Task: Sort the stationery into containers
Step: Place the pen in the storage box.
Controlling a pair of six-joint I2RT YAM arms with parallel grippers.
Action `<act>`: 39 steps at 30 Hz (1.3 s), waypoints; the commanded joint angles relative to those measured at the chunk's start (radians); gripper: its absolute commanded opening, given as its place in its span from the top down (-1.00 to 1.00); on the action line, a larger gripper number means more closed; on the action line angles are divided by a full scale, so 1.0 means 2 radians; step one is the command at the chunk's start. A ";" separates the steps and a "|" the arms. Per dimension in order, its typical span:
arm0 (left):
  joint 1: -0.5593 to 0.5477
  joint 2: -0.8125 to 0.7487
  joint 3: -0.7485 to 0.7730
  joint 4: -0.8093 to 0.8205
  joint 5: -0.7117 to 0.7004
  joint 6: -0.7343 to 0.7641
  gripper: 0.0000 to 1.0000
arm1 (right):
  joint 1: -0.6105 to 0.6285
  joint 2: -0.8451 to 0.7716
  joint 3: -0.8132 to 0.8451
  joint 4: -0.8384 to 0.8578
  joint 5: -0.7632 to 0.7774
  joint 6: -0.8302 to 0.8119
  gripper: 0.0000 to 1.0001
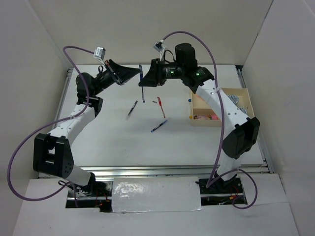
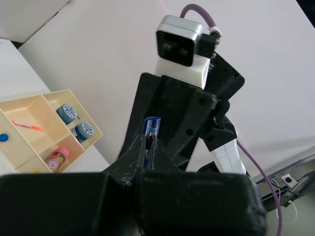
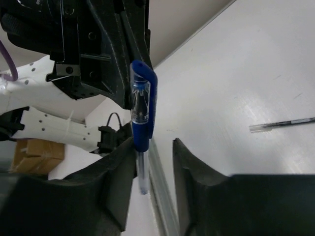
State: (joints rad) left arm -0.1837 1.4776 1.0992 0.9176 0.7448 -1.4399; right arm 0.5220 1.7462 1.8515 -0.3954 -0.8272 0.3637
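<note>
- Between the pads of the left gripper (image 2: 149, 143), which are pinched fully together, the blue pen (image 2: 150, 129) stands nearly upright with its end poking out toward 12 o'clock in the left wrist view
- The right gripper (image 3: 153, 147) stands roughly half open around the same pen. The barrel lies against its 9 o'clock finger and there is a clear gap to the 3 o'clock finger, so by my judgement it clamps nothing yet
- The pen held up in mid-air between two facing grippers reads as a hand-over, since the right arm is the one on the tray's side
- From above, the two grippers meet over the table's 12 o'clock edge, close to the back wall, so there is little room to retreat that way
- Loose on the table near its centre lie a dark pen (image 1: 132, 109), a red pen (image 1: 161, 107) and another blue one (image 1: 158, 126), all well apart from the grippers
- The wooden tray (image 1: 244, 95) sits at 3 o'clock against the right rail and holds two blue rolls (image 2: 67, 112), a pink cylinder (image 2: 58, 157) and an orange pen (image 2: 27, 125)
- The sweep from 12 to 3 o'clock crosses bare table, but the right forearm overhangs the tray and the side wall is near, so the approach looks tight
</note>
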 commanded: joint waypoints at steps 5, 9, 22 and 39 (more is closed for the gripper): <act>-0.001 -0.011 0.008 0.023 0.000 -0.003 0.51 | -0.006 0.004 0.008 0.022 -0.005 -0.012 0.69; 0.027 -0.010 0.071 -0.213 0.012 0.104 -0.99 | -0.047 -0.016 0.002 -0.025 -0.001 -0.064 0.88; 0.059 0.027 0.161 -0.614 -0.115 0.536 -0.99 | -0.207 0.022 0.052 -0.305 0.204 -0.540 0.98; 0.016 0.044 0.165 -0.674 -0.142 0.575 -0.99 | -0.175 0.183 0.052 -0.328 0.516 -0.725 0.85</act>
State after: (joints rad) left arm -0.1513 1.5700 1.3899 -0.4259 0.4648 -0.3153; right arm 0.1822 2.0884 1.8881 -0.9989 0.1280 -1.0321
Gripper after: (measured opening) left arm 0.993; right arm 0.208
